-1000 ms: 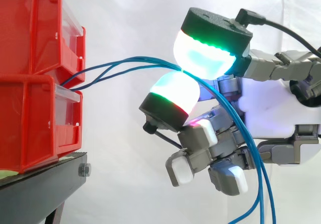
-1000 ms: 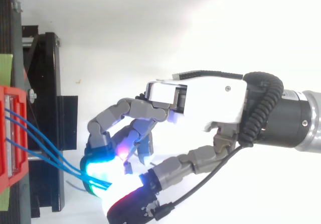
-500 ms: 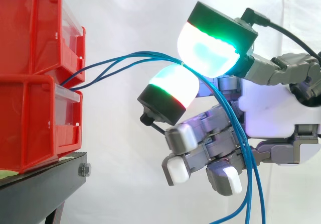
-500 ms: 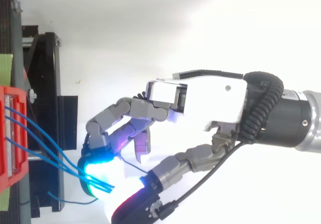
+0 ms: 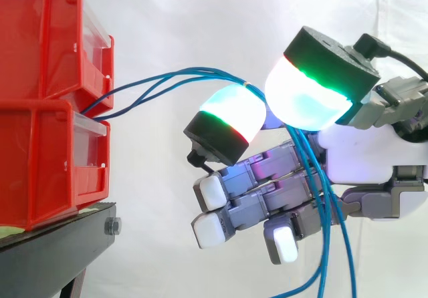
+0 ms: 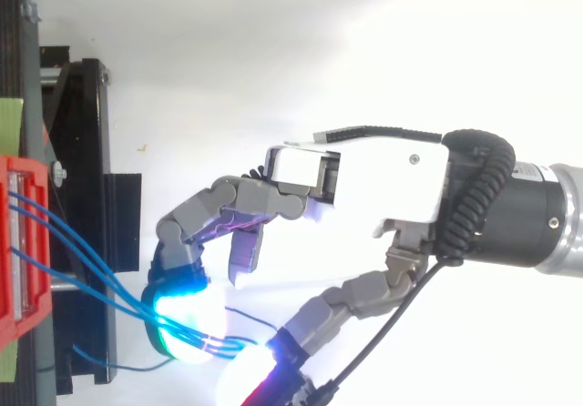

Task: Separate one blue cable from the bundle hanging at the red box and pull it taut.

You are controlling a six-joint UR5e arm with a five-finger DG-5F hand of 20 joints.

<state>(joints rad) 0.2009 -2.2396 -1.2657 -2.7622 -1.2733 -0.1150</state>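
Several thin blue cables point(image 5: 167, 81) leave the gap between the two stacked red bins point(image 5: 40, 44), arc up to the right and lie over one glowing pad point(image 5: 231, 114) of my hand point(image 5: 361, 151). From there they drop in front of the other fingers toward the bottom edge. A second glowing pad point(image 5: 311, 101) sits up and to the right of the first. In the top view the cables point(image 6: 82, 260) cross a small gap from the cyan pad point(image 6: 182, 324) to the other pad point(image 6: 250, 379). The hand point(image 6: 364, 187) is open, its other fingers nearly straight.
The red bins point(image 6: 18, 242) rest on a black stand point(image 5: 60, 244) at the left, before a white curtain. One loose blue cable end point(image 6: 118, 367) lies by the stand's lower part in the top view. Open space lies between bins and hand.
The two glowing pads, pressed together on the cables a second ago, have parted, the upper one swinging right. The lower fingers have uncurled and stretched toward the bins.
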